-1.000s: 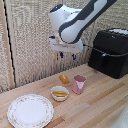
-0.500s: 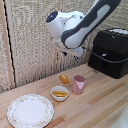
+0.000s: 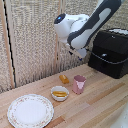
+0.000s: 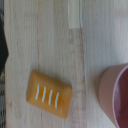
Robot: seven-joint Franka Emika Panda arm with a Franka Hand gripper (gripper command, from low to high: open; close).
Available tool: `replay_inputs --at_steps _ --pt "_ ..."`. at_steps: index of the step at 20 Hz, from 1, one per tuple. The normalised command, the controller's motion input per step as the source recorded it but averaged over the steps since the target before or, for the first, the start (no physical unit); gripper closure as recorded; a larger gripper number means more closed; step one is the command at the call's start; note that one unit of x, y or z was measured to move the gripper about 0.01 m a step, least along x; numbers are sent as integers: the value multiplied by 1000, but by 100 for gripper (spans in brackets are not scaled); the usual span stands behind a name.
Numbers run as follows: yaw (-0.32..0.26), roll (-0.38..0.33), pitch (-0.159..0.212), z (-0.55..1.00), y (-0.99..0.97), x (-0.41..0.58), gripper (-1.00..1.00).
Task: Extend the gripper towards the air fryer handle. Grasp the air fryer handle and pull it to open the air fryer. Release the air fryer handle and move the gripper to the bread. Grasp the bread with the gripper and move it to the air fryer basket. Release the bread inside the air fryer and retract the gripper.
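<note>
The white arm hangs above the table in the exterior view, and its gripper [image 3: 79, 51] is a small dark shape under the wrist. Its fingers stand open. It is high above the bread [image 3: 64, 79], a small orange-brown chunk on the wooden table. It is also left of the black air fryer [image 3: 111, 52] in that view. The fryer's drawer front looks closed, and its handle [image 3: 103, 54] is barely distinct. The wrist view looks down at a slant on the bread [image 4: 49, 94], which has white stripes. No fingers show there.
A pink cup [image 3: 79, 84] stands just right of the bread and shows in the wrist view [image 4: 116, 96]. A small white bowl [image 3: 60, 93] holds a yellow food piece. A flowered plate [image 3: 30, 111] lies at the front left. A reed screen backs the table.
The arm's end has moved toward the exterior view's right and slightly down, closer to the air fryer. The objects on the table have not moved.
</note>
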Motion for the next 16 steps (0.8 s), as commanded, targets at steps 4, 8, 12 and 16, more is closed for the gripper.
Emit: replay_inputs --at_steps 4,8,12,16 --pt "0 -33 -2 -231 -629 -135 -100" --pt "66 -184 0 -226 -506 -137 -100" --pt "154 -325 0 -205 -299 -155 -100" --pt "199 -375 -13 -180 -126 -128 -100"
